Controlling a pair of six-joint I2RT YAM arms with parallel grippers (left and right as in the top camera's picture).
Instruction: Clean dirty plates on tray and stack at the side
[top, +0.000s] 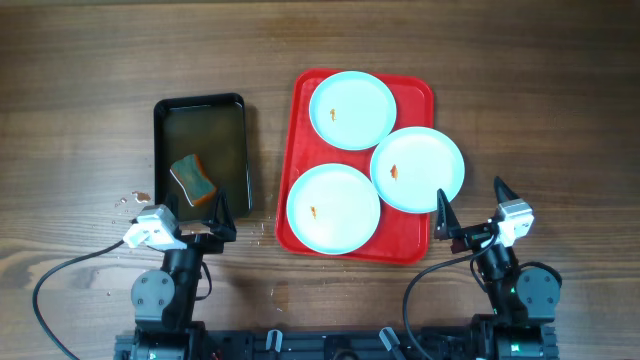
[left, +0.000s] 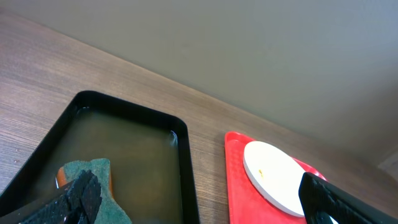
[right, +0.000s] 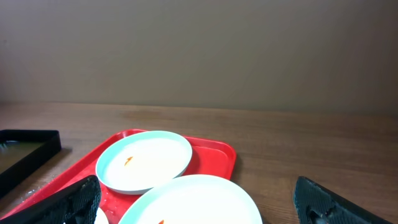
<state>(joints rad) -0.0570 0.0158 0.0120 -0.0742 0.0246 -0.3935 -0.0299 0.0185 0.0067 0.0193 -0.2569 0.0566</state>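
Observation:
Three pale blue plates lie on the red tray (top: 299, 120): a far plate (top: 352, 110), a right plate (top: 417, 169) overhanging the tray's right edge, and a near plate (top: 333, 208). Each has a small orange smear. My left gripper (top: 190, 218) is open and empty near the table's front, just in front of the black tray. My right gripper (top: 472, 211) is open and empty, just front-right of the red tray. The right wrist view shows the far plate (right: 144, 160) and the right plate (right: 193, 202). The left wrist view shows one plate (left: 273, 177) on the red tray (left: 239, 186).
A black tray (top: 164, 125) holding murky water and a green-and-orange sponge (top: 193, 180) stands left of the red tray; both show in the left wrist view, tray (left: 183, 168) and sponge (left: 93, 177). Water drops lie by its front left corner. Bare wood tabletop (top: 540, 120) lies to the right.

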